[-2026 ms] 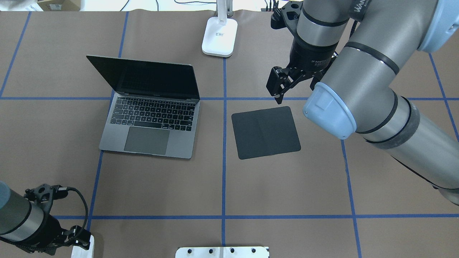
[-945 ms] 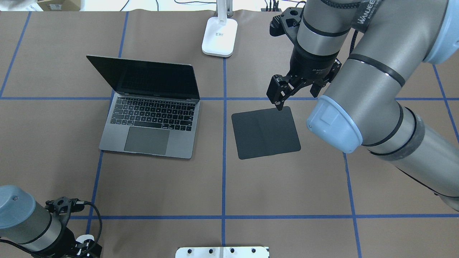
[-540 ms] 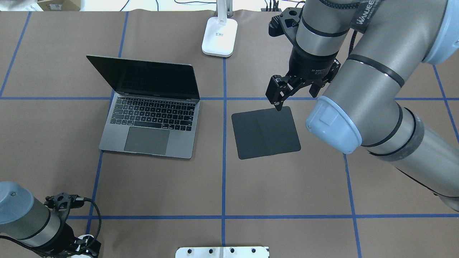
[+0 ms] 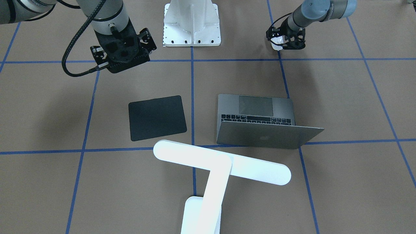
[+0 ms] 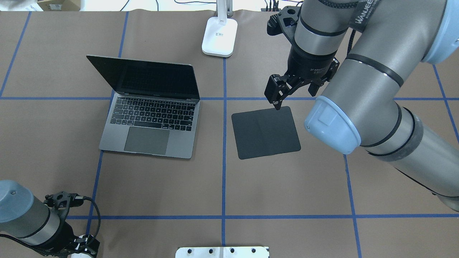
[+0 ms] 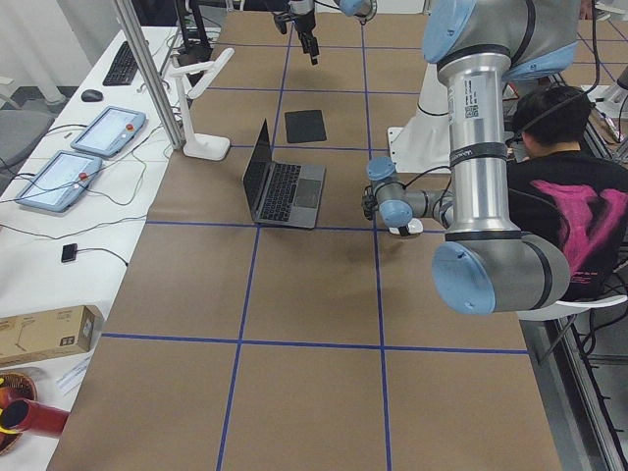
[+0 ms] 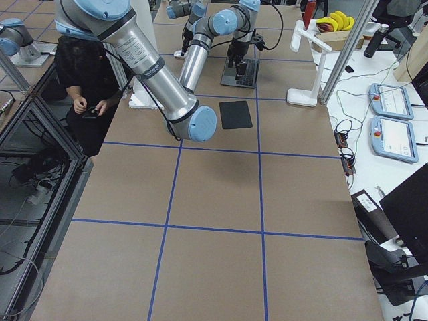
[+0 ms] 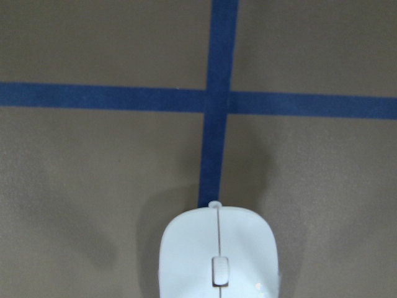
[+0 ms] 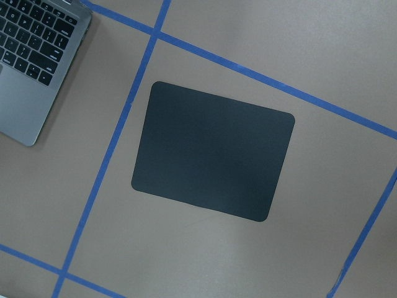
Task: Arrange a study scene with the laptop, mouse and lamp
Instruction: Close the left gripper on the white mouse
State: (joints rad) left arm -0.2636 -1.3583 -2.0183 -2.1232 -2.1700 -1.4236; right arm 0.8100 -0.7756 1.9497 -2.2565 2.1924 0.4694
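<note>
Hovering above the black mat (image 5: 265,132) beside the laptop (image 5: 150,125), the right end effector (image 5: 294,96) hangs spread wide, empty.

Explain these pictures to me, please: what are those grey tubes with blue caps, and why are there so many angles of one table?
The grey tubes are the left arm and the right arm of one robot. They share a table covered in brown paper with blue tape lines. Each arm ends in a two-finger gripper. Fixed cameras look from above, from across the table and from both ends. The two close-ups come from small cameras on the wrists. On the table are an open laptop, a black mat and a white lamp. The right gripper hangs open and empty above the table near the mat. The left gripper sits right at a white mouse. It hasn't gripped the mouse yet.
</note>
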